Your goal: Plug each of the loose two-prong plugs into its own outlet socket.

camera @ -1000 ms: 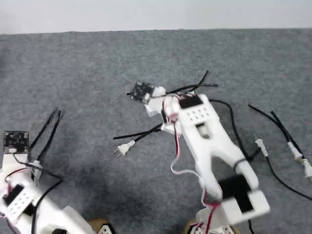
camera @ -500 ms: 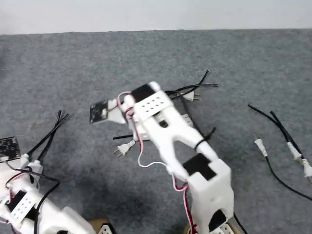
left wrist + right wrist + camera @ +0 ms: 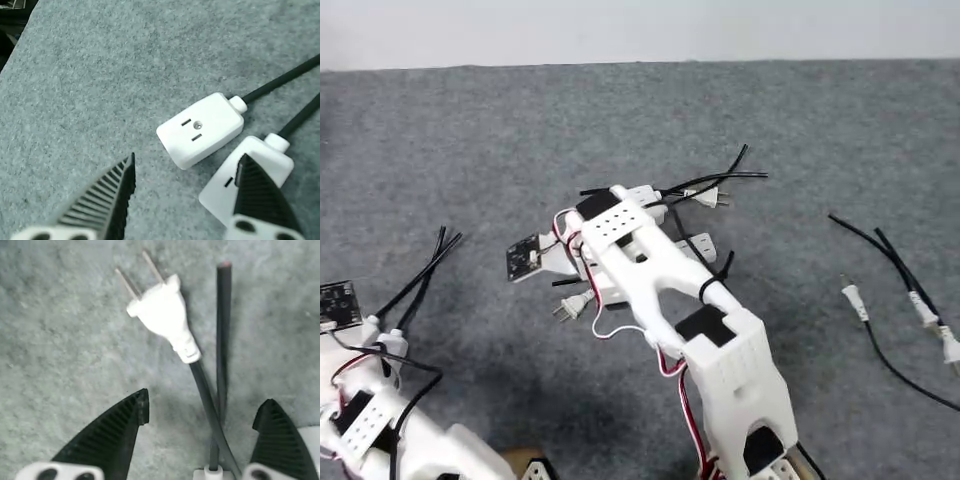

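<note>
Right gripper (image 3: 202,400): fingers (image 3: 120,430) wide apart, holding nothing, low over the grey carpet (image 3: 60,340). The nearest plug (image 3: 160,310) lies flat just ahead of the tips, with both prongs pointing away. Its cord runs back between the fingers. A cut black cable end (image 3: 223,315) lies just beside that cord, inside the gap. The step in hand looks like the pick-up of this plug. To do it well, I judge the gripper should move forward until the pads flank the white body rather than the cord. It should close on the body's flat sides with the prongs left free, and keep the stray cable out of the bite so the plug does not twist. Left gripper (image 3: 187,162): fingers (image 3: 107,195) also apart and holding nothing. It hangs over an outlet socket (image 3: 200,129) that lies slots-up, with a second socket (image 3: 219,190) touching or nearly touching it, partly behind one finger. Steadying the socket body looks like the useful job for this arm. Count, high view: four plugs, namely the one under the right arm (image 3: 650,270), one beyond it (image 3: 710,197), and two well to the right (image 3: 853,297) (image 3: 950,350). Whether the far-right cord carries one more, I cannot tell. More than two sockets are counted for certain, two under the left gripper and others by the right arm, and two arms.
</note>
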Action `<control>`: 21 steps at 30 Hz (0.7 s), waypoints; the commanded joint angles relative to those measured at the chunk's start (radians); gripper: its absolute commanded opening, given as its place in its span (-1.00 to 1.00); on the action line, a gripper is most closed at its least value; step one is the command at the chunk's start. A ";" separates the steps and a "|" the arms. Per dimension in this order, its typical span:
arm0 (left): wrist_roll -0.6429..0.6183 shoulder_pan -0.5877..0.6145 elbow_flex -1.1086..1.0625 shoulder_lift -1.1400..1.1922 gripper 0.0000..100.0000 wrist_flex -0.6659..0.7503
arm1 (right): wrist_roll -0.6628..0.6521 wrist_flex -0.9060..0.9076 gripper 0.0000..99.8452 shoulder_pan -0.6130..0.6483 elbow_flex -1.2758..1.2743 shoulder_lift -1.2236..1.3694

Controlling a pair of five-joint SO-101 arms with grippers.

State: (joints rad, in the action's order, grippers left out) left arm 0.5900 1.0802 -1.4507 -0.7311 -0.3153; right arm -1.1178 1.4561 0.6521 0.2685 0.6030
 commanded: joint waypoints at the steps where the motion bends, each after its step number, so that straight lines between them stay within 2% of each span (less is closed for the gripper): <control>1: -0.003 0.000 -0.019 0.006 -0.38 -0.044 | -0.020 -0.016 -0.58 -0.041 0.058 -0.007; 3: -0.003 0.000 -0.019 0.006 -0.38 -0.044 | -0.018 -0.016 -0.74 -0.054 0.058 -0.007; 6: -0.003 -0.003 -0.019 0.006 -0.38 -0.044 | -0.018 -0.015 -0.86 -0.067 0.055 -0.005; 15: -0.002 -0.005 -0.044 0.000 -0.38 -0.040 | -0.023 -0.024 -0.91 -0.084 0.057 0.053; 17: -0.002 -0.006 -0.044 0.000 -0.38 -0.040 | -0.023 -0.024 -0.98 -0.084 0.061 0.062; 21: -0.002 -0.021 -0.045 0.000 -0.38 -0.043 | -0.017 -0.015 -0.98 -0.077 0.078 -0.001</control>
State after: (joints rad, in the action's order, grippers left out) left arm 0.5900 1.0802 -1.4553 -0.7342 -0.3153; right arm -1.1316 1.4469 0.5861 0.3007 0.6674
